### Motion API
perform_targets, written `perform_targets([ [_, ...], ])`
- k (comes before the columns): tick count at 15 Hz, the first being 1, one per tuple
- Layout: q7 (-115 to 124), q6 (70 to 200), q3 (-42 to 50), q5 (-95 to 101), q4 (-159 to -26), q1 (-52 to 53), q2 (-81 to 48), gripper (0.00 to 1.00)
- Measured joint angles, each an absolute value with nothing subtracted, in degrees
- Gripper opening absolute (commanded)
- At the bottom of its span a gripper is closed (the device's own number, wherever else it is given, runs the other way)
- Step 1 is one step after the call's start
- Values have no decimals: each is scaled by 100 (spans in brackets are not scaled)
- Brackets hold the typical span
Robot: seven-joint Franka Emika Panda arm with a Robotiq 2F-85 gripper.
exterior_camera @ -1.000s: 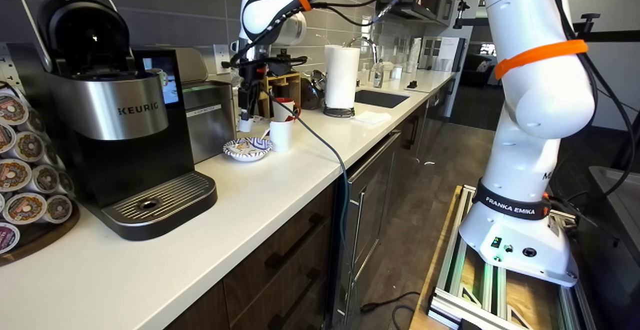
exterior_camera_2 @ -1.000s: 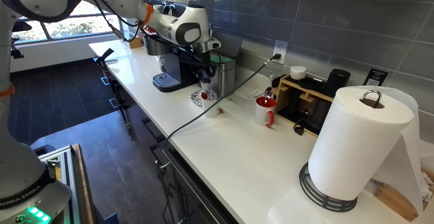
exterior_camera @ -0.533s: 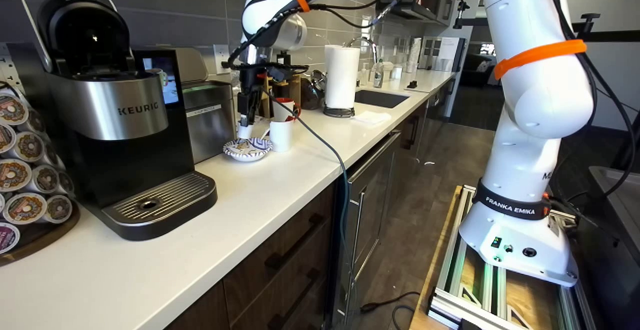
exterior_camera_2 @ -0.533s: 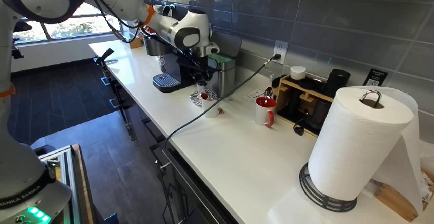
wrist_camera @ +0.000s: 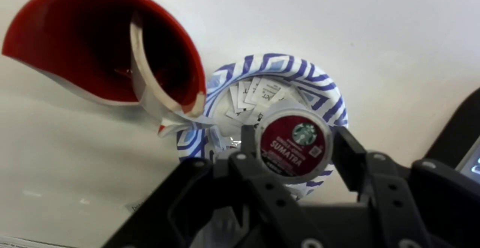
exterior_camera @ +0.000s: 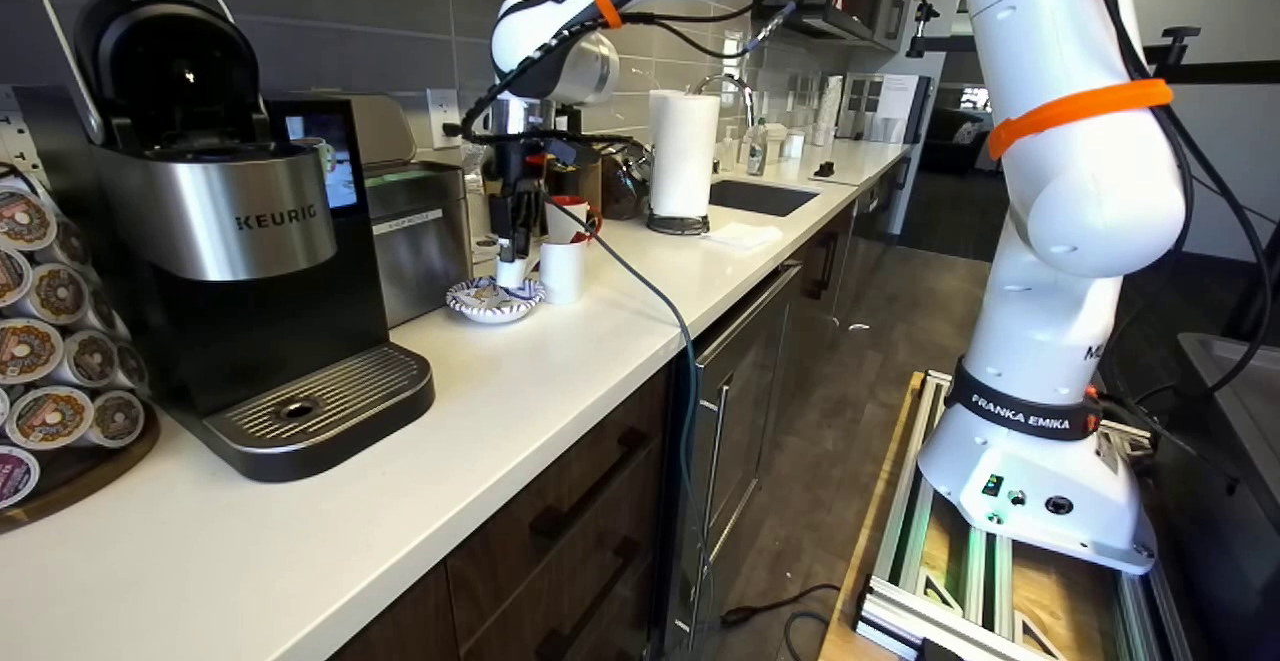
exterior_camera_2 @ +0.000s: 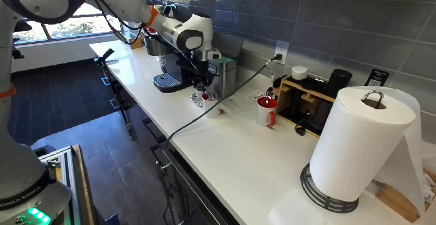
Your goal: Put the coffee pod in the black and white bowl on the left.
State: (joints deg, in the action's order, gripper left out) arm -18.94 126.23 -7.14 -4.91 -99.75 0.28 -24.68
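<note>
Over a shallow, round white bowl (wrist_camera: pixel 275 65) with blue patterning, on a white desk (exterior_camera: pixel 520 366), the black two-fingered tool (wrist_camera: pixel 295 141) gripped a small, cup-shaped, maroon-lidded white coffee pod (wrist_camera: pixel 290 151); whether pod and bowl touched could not be told. Just beside the bowl stood a white, red-lined mug (exterior_camera: pixel 562 274).

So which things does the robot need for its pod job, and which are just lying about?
For the job:
coffee pod, held in the claw
blue-and-white bowl underneath

Just lying about:
Keurig coffee machine
mug beside the bowl
second mug
paper-towel roll
stacked pods
</note>
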Motion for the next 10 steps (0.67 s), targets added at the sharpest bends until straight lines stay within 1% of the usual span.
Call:
perform_targets([
  [1,-1885,12595,-700,-491,-9970,28,-2472,78],
  [4,-1851,12567,-678,-487,-9962,28,-2488,99],
  [5,-1840,12567,-674,-473,-9959,30,-2488,100],
  [10,-1802,12582,-672,-372,-9904,77,-2468,100],
])
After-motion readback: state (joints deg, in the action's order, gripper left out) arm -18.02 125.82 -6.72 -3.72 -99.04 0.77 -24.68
